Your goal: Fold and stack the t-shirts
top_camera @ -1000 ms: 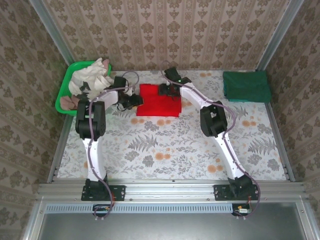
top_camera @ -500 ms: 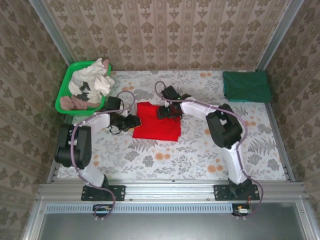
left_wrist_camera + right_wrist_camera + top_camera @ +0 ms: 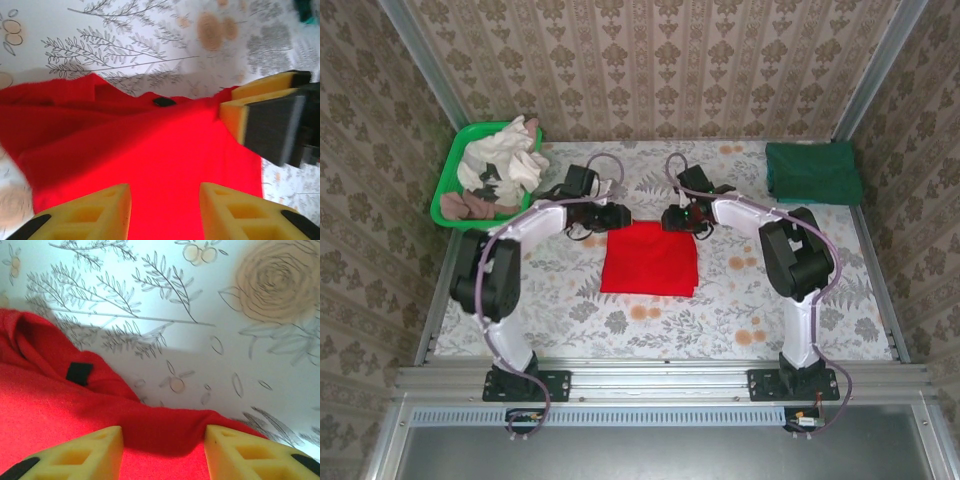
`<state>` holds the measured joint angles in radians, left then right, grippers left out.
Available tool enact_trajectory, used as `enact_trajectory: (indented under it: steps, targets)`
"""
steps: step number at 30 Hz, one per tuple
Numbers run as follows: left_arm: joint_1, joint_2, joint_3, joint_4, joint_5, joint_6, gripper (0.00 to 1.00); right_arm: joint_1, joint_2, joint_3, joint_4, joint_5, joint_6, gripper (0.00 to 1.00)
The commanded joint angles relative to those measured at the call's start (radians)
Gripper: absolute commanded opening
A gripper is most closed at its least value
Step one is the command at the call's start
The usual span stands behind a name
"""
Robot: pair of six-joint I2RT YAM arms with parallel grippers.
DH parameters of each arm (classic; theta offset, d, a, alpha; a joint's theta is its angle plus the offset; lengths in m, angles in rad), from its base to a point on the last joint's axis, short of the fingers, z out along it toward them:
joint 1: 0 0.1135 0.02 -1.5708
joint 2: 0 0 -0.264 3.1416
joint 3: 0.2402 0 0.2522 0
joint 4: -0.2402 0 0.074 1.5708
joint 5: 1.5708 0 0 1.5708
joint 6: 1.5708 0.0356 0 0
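Now lying nearer and more central on floral-print table point(image 3: 570, 300): bright red folded cloth t-shirt point(image 3: 650, 258). Left gripper point(image 3: 619, 216) and right gripper point(image 3: 673, 220) moved to its far corners, half-open astride the edge, grip unclear. Probably readied for stacking onto plain dark green folded cloth t-shirt point(image 3: 813, 172), far right.

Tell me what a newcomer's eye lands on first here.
The bright red t-shirt, lying folded mid-table, with the left gripper and right gripper at its far corners. Next, the green basket of pale clothes at far left and the folded dark green t-shirt at far right.
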<state>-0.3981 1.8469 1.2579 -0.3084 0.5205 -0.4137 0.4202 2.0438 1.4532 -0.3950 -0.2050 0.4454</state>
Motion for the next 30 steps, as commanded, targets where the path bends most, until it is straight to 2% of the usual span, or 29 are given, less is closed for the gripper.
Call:
enact_trajectory:
  steps: [1,6,12,17,19,22,26,28,30]
  targets:
    - [0.023,0.136,0.102,-0.020,0.011,0.043,0.36,-0.023,0.064,0.057,0.008,-0.090,0.082,0.46]
    - [0.046,0.232,0.145,0.001,0.003,0.024,0.34,-0.058,0.147,0.149,-0.035,-0.067,0.088,0.44]
    - [0.097,0.244,0.079,0.048,0.014,-0.002,0.34,-0.081,0.197,0.198,-0.091,-0.050,0.082,0.45]
    - [0.134,0.127,-0.007,0.068,0.013,-0.008,0.36,-0.088,0.094,0.149,-0.080,-0.039,0.062,0.49]
    - [0.133,0.050,-0.029,0.064,0.009,-0.009,0.41,-0.086,0.013,0.089,-0.054,-0.037,0.055,0.50]
    - [0.119,-0.053,-0.050,0.056,-0.003,-0.005,0.41,-0.089,-0.102,0.008,-0.030,-0.007,0.044,0.52]
    - [0.069,-0.148,-0.034,0.026,-0.078,-0.001,0.46,-0.116,-0.201,0.000,-0.107,0.161,-0.010,0.56]
    - [0.008,-0.176,-0.012,-0.004,-0.170,0.020,0.49,-0.156,-0.221,0.023,-0.167,0.276,-0.038,0.58]
    - [-0.050,-0.162,0.016,-0.003,-0.205,0.039,0.51,-0.205,-0.220,0.043,-0.194,0.394,-0.060,0.58]
